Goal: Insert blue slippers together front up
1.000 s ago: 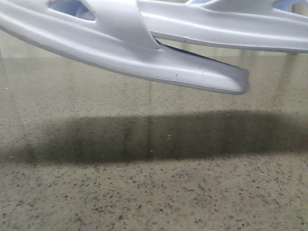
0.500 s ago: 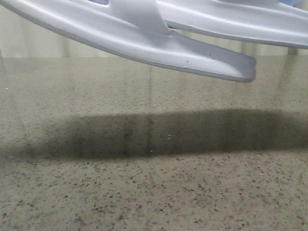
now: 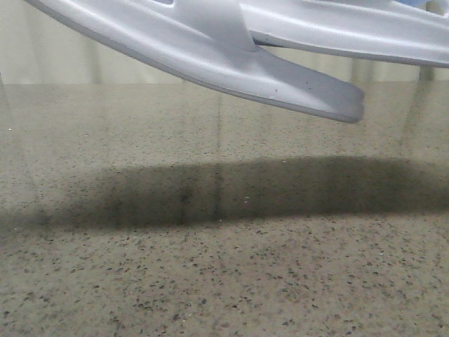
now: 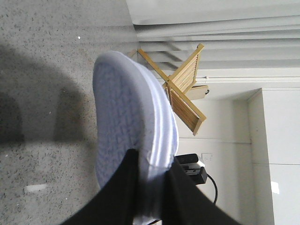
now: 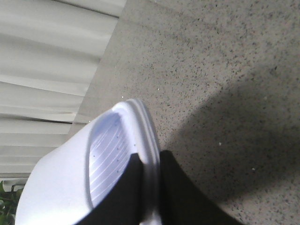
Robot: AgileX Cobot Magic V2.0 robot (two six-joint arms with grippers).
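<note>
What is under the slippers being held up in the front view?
Only the speckled table and the dark shadow the blue slippers cast on it. Nothing else shows beneath; the grippers are out of that frame.

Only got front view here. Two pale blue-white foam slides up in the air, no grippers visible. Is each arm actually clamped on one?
Observer: Yes. In the left wrist view the left gripper pinches the edge of one pale blue-white foam slide, one finger on the tread, one on the other side.
Operator: And the right?
Observer: The right gripper is shut on the sidewall rim of the other slide; its ribbed footbed shows.
Operator: Anything beneath them?
Observer: Only the speckled stone tabletop and their shadow.
</note>
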